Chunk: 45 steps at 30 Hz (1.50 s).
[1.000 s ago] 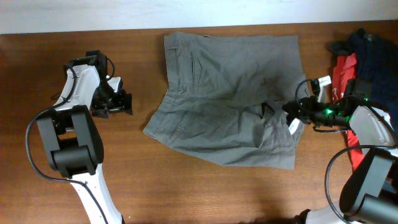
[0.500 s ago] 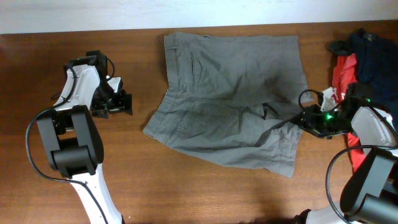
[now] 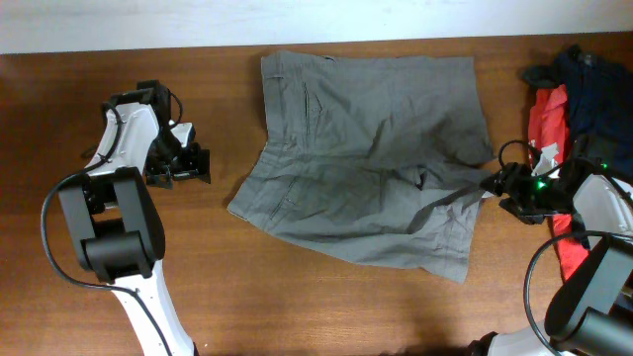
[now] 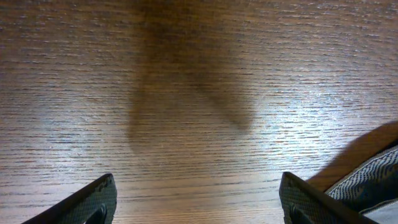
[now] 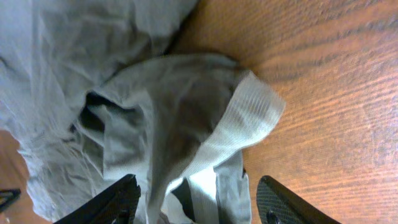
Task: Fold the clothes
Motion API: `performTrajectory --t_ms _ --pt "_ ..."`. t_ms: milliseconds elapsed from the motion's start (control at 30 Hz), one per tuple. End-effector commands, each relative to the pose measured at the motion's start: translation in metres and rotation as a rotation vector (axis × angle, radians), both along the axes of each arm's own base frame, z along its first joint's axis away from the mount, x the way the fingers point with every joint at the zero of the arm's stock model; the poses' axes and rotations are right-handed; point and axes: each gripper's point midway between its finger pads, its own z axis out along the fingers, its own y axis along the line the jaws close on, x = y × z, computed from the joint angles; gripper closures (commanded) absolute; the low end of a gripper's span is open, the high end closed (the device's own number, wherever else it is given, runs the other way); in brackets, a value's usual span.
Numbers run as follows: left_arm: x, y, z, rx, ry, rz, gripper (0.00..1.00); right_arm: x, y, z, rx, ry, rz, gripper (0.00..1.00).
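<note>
Spread jaws flank rumpled shorts [image 5: 149, 118] on the wooden table [image 5: 329, 93].

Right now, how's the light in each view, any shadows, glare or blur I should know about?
Overhead: even light, sharp, the shorts barely cast a shadow. Left wrist: a dark forked shadow crosses the table, with pale sheen on the wood to its right. Right wrist: the shorts' folds are slightly blurred, bright sheen on the wood at right.
</note>
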Motion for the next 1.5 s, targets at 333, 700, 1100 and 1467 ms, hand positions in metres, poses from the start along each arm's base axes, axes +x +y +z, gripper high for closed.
performTrajectory --t_ms 333,700,1100,1467 --pt "0.008 0.001 0.004 -0.018 -0.024 -0.007 0.17 0.020 -0.014 0.012 0.023 -0.155 0.012 0.32" --pt "0.022 -0.003 0.020 -0.041 -0.070 -0.005 0.17 0.041 0.041 -0.035 0.166 -0.087 0.099 0.48" --pt "0.020 -0.003 0.020 -0.042 -0.059 -0.005 0.17 0.075 0.063 0.062 0.441 -0.526 0.243 0.84" --pt "0.020 -0.003 0.033 -0.043 -0.054 -0.005 0.17 0.032 -0.002 -0.007 0.153 -0.202 0.060 0.67"
